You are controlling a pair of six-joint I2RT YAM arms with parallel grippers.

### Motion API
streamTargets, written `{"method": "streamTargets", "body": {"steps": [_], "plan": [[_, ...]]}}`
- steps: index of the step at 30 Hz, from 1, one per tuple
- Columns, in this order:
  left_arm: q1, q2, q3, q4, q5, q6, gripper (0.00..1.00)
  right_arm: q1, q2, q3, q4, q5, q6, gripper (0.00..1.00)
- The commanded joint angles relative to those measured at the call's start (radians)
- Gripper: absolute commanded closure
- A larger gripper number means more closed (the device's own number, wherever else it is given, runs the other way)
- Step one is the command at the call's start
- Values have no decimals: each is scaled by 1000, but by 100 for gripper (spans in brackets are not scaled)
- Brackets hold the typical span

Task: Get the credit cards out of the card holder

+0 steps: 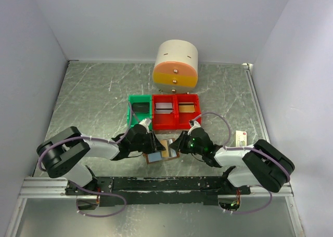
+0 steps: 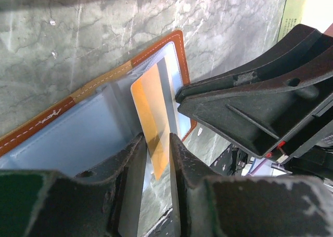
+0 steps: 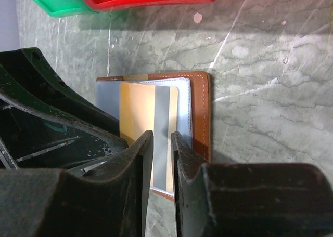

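the card holder (image 1: 162,150) lies open and flat on the table, at 6 o'clock from the red bin (image 1: 176,123), between the two arms. the left claw (image 1: 151,141) sits at its 9 o'clock edge and the right claw (image 1: 180,141) at its 3 o'clock edge, both just about over it.

in the left wrist view an orange card (image 2: 152,115) with a grey stripe lies on the pale blue inner panel. its long axis runs roughly 12 to 6, and its near end reaches down into the gap of the left claw (image 2: 156,161). those fingers stand narrowly parted, one on each side of the card's end. no clamp on it shows.

the right wrist view shows the same card with its long axis again 12 to 6, straight ahead of the right claw (image 3: 160,159). that claw's fingers are also narrowly parted with nothing pinched between them. whether their tips press the holder down cannot be told.

judgement: the left claw is the nearer and better aligned. the card's end points at it, so the pull should follow the card's long axis, toward that view's 6 o'clock, while the right claw steadies the brown cover.
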Motion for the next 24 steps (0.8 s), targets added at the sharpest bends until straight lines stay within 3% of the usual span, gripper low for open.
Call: {"method": "streamTargets", "body": {"steps": [1,6,11,24], "plan": [[-7,11,4,81,22,-29,66,8,31,-63,-125,-27,2,78],[-6,22,18,59,36,-9,74,8,22,-63,-124,-34,-1,78],[-7,-24,40,-83,-3,47,92,7,1,-38,-202,1,-25,78],[-6,-245,112,-574,-186,242,93,1,-54,21,-259,0,-78,73]]}}
